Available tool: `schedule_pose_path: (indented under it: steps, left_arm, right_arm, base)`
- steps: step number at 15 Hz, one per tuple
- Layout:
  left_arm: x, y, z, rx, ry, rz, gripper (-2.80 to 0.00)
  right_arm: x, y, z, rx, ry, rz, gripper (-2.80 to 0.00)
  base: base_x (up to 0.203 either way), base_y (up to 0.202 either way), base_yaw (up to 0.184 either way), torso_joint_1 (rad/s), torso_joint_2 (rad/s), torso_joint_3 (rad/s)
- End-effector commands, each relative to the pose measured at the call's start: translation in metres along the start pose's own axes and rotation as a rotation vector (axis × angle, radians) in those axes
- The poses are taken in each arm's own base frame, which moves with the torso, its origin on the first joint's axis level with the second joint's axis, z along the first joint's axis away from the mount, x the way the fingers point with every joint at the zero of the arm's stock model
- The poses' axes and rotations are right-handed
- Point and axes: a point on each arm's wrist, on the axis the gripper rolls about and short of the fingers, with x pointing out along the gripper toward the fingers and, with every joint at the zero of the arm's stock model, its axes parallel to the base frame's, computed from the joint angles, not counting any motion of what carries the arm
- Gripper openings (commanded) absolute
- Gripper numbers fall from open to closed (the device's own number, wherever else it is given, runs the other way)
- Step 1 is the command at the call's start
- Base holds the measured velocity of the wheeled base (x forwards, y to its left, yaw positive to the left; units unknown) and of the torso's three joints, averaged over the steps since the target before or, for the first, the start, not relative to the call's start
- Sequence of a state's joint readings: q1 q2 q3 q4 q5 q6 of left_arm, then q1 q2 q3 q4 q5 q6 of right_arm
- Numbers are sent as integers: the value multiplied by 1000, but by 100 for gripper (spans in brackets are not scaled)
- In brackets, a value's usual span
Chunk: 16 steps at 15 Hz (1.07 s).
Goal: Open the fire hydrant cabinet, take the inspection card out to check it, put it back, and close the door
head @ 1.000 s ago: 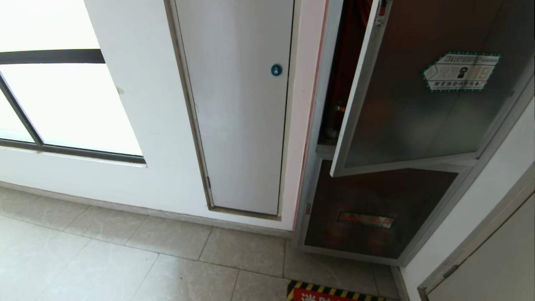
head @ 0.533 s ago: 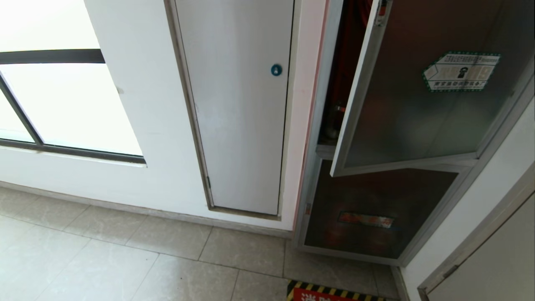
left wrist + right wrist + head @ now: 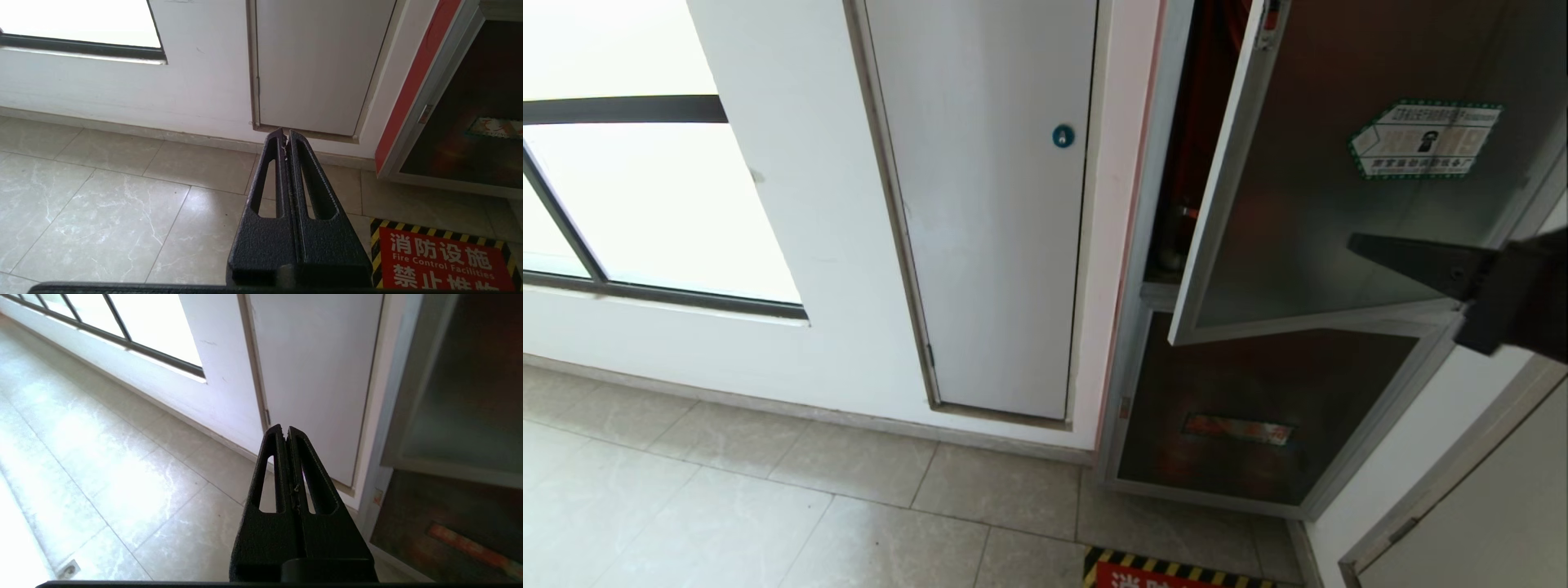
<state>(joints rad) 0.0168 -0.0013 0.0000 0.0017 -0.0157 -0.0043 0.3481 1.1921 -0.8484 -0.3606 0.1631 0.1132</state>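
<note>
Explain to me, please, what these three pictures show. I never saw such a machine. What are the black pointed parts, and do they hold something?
This is a wheeled robot with two arms. One picture looks down from its head; the other two come from cameras on its wrists, behind the fingers. The black pointed parts are its grippers. The right gripper reaches in from the right, in front of the door, a dark glass pane standing partly open on the fire hydrant cabinet. Its fingers are shut and hold nothing. The left gripper is also shut and empty, pointing over the floor tiles toward the wall. Beside the cabinet is a white panel with a blue lock. No inspection card is visible.
</note>
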Motion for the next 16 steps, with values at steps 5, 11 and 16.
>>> schedule_pose_path:
  steps: [5, 11, 16]
  left_arm:
    - [0, 0, 0, 0, 1, 0, -280]
    - [0, 0, 0, 0, 1, 0, -280]
    - [0, 0, 0, 0, 1, 0, -280]
  right_arm:
    - [168, 28, 8, 41, -2, -47, -280]
    - [269, 33, 4, 51, -164, -254, -280]
    - [291, 14, -7, -110, -313, -380, -280]
  base:
    - [0, 0, 0, 0, 0, 0]
    - [0, 0, 0, 0, 0, 0]
    - [0, 0, 0, 0, 0, 0]
